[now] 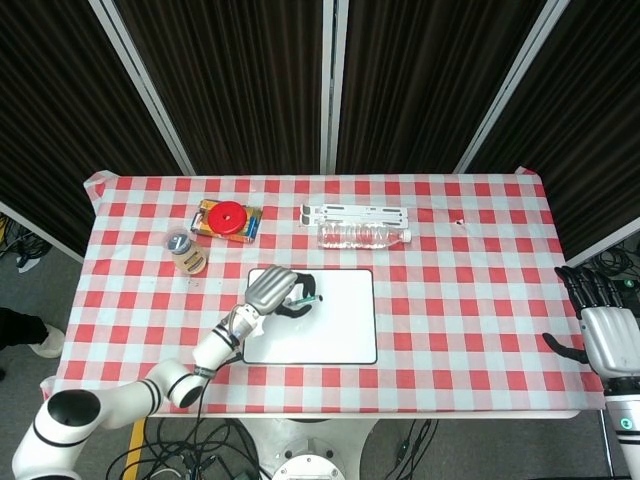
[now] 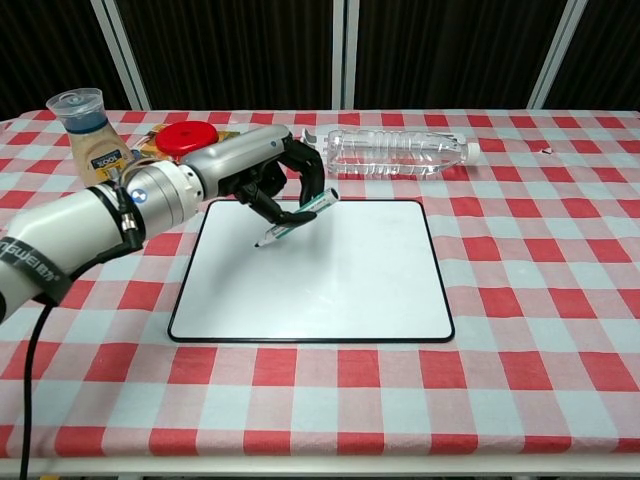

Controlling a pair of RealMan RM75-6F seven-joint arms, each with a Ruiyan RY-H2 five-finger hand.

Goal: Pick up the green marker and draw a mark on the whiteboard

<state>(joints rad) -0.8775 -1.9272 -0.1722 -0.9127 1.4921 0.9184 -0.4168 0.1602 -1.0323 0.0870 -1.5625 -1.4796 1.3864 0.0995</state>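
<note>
The left robot hand (image 2: 265, 170) grasps the green marker (image 2: 297, 216), tip angled above the whiteboard (image 2: 330, 280). Pressing steeply could twist it loose. At the table's right edge, the right robot hand (image 1: 610, 335) hangs released.

The left arm reaches in over the table. The left hand (image 2: 262, 168) has its fingers curled tight around a marker (image 2: 298, 216). The right hand (image 1: 607, 335) is at the side, fingers apart.
</note>
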